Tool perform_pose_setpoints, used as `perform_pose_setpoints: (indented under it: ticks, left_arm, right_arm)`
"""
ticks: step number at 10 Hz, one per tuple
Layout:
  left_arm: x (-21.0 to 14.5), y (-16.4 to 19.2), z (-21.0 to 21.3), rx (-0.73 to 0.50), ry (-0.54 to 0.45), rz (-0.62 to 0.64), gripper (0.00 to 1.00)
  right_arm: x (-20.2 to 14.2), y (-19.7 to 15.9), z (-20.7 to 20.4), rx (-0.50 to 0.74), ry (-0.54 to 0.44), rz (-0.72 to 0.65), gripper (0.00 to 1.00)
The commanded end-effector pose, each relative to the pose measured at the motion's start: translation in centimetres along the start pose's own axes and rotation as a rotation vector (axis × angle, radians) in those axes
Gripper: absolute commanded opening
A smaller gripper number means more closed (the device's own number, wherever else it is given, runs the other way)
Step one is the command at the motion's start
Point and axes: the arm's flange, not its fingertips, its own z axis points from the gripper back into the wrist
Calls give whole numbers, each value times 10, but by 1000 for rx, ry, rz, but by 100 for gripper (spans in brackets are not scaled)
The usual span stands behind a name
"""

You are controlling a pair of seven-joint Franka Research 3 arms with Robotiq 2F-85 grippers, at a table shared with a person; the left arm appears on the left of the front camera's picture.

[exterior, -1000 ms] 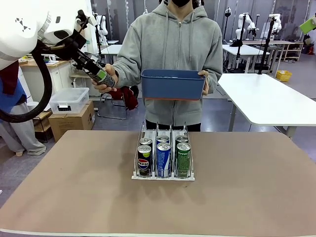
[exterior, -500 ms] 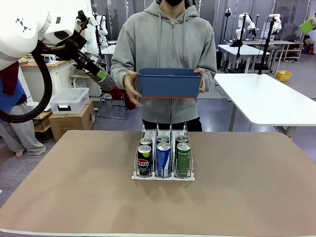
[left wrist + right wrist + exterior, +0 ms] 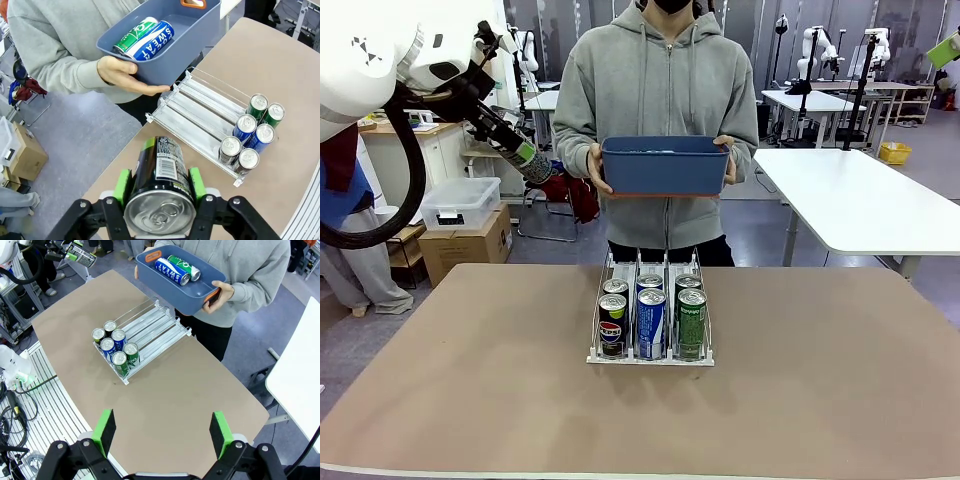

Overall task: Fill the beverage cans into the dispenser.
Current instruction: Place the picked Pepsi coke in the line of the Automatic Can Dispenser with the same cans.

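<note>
My left gripper [image 3: 516, 148] is raised at the far left, beyond the table's back edge, shut on a black beverage can [image 3: 534, 165]. In the left wrist view that can [image 3: 160, 175] sits between the green pads [image 3: 122, 186], silver top toward the camera. The clear dispenser [image 3: 650, 352] stands mid-table with six cans in pairs at its front: black [image 3: 612, 326], blue-and-white [image 3: 650, 322] and green [image 3: 691, 322]. A person holds a blue tub [image 3: 665, 168] above its far end, with a green can [image 3: 133, 36] and a blue-and-white can [image 3: 152, 41] inside. My right gripper [image 3: 162, 435] is open, high above the table.
The dispenser's rear lanes [image 3: 200, 107] hold no cans. Brown tabletop [image 3: 470, 380] lies bare on both sides of the rack. A clear box [image 3: 460, 203] on a cardboard carton sits on the floor at the left, and a white table [image 3: 860, 200] stands at the right.
The person's hand, which was at the can in my left gripper, has gone back to the tub; both hands now hold it. My left gripper keeps the can.
</note>
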Motion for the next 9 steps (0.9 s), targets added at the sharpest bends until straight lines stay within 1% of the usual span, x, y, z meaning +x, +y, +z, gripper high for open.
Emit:
perform_pose_setpoints:
  ticks: [1,2,3,4,5,6,8,9]
  left_arm:
    - [-1,2,2,4,-6,6,16]
    - [0,0,0,0,0,0,58]
    - [-4,-8,-4,25,97,28,58]
    - [-5,-23,-7,67,128,68,58]
    - [-16,-46,1,98,179,68,58]
    - [-25,-75,3,89,193,64,58]
    - [-40,-103,4,52,230,45,58]
    - [-48,-125,2,35,267,49,58]
  right_arm:
    - [0,0,0,1,0,2,100]
    - [0,0,0,1,0,2,100]
    - [0,0,0,1,0,2,100]
    - [0,0,0,1,0,2,100]
    - [0,0,0,1,0,2,100]
    - [0,0,0,1,0,2,100]
    - [0,0,0,1,0,2,100]
    - [0,0,0,1,0,2,100]
